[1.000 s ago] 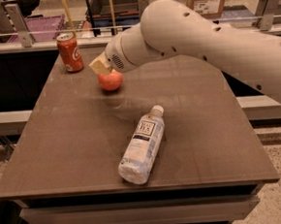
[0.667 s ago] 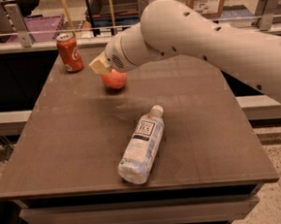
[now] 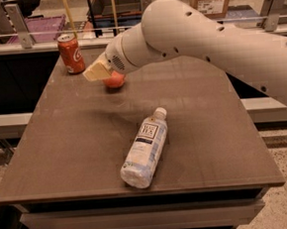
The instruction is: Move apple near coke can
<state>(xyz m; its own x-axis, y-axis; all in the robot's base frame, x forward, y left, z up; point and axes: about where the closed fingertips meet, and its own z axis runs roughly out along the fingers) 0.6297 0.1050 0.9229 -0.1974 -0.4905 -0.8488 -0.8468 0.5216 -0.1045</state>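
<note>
Camera view, single angle: claw (image 3: 97, 72) over back-left part of counter (image 3: 57, 153), apple (image 3: 116, 81) tucked right under it, partly hidden by claw and wrist. Just left of claw, not touching: coke can (image 3: 71, 53), upright near back-left corner. Off the path: bottle (image 3: 145, 147) lying on its side mid-counter.

Step in hand, as judged: let go of apple, already set down near coke can. Keep claw clear of can; tall and light, probably easy to tip with claw's leading edge. Release apple gently on counter; round, likely to roll.

Claw opening: cannot tell, blocked by wrist. Looks in contact with apple; at most touching, not gripped. Apple resting, not lifted.
</note>
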